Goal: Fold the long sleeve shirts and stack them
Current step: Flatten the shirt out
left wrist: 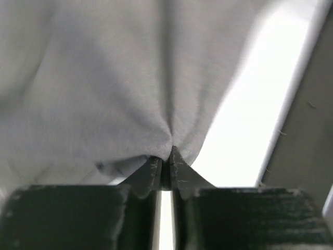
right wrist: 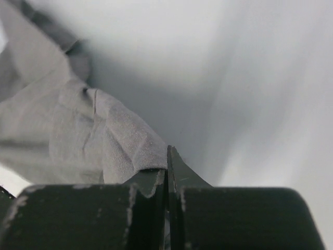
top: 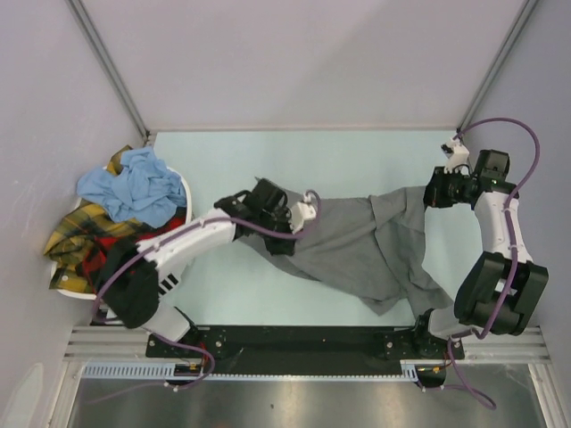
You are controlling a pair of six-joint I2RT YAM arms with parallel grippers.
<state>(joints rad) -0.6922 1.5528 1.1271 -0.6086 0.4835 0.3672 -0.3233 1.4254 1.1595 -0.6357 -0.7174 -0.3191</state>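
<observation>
Arms point toward each other; left fingers (left wrist: 151, 172), right fingers (right wrist: 179, 172) pinching grey shirt (top: 366, 241) above pale table (top: 357, 156), grey walls (top: 312, 62).

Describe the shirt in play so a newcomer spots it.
On the green table, look at the centre. The grey shirt is spread there, pinched by the left gripper and right gripper. It is plain grey, unlike the blue and plaid shirts heaped at left.
</observation>
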